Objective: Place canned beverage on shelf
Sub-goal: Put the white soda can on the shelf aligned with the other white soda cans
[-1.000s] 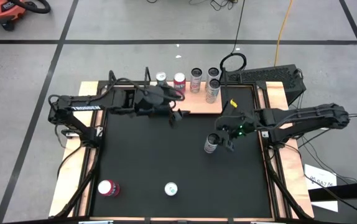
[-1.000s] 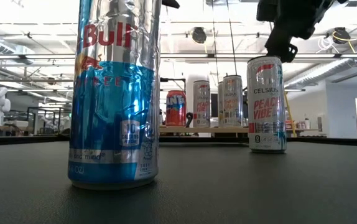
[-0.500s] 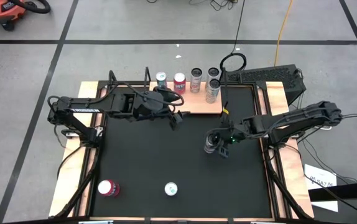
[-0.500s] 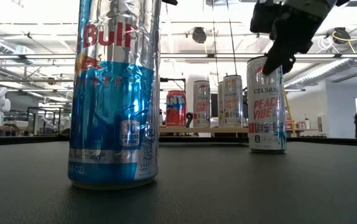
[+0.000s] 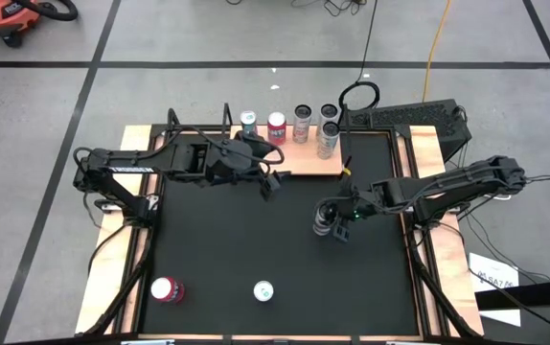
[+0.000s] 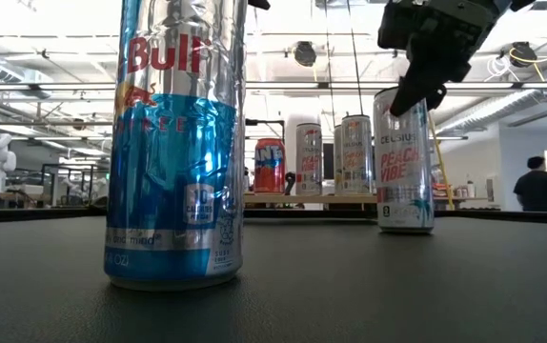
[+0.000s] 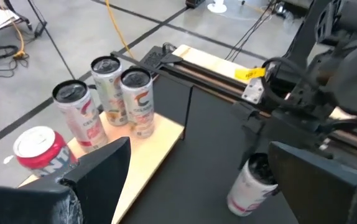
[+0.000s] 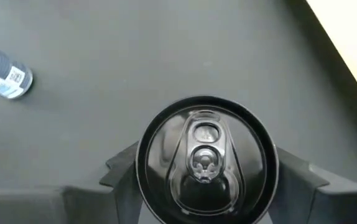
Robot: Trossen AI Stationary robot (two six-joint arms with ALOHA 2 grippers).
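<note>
Black-matted worktop (image 5: 275, 249), light-wood shelf board (image 5: 309, 161) at its far edge carrying five cans. My left end effector (image 5: 273, 179) hangs spread wide just in front of the shelf. My right end effector (image 5: 335, 221) straddles the white-and-pink Celsius can (image 6: 404, 162) mid-mat, fingers either side of its top; can looks upright.

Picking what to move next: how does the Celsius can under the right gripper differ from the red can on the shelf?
The Celsius can is tall, slim and white, on the black mat, upright between the right gripper fingers. The red can is shorter, wider, upright on the shelf, untouched. Both have unopened tops.
</note>
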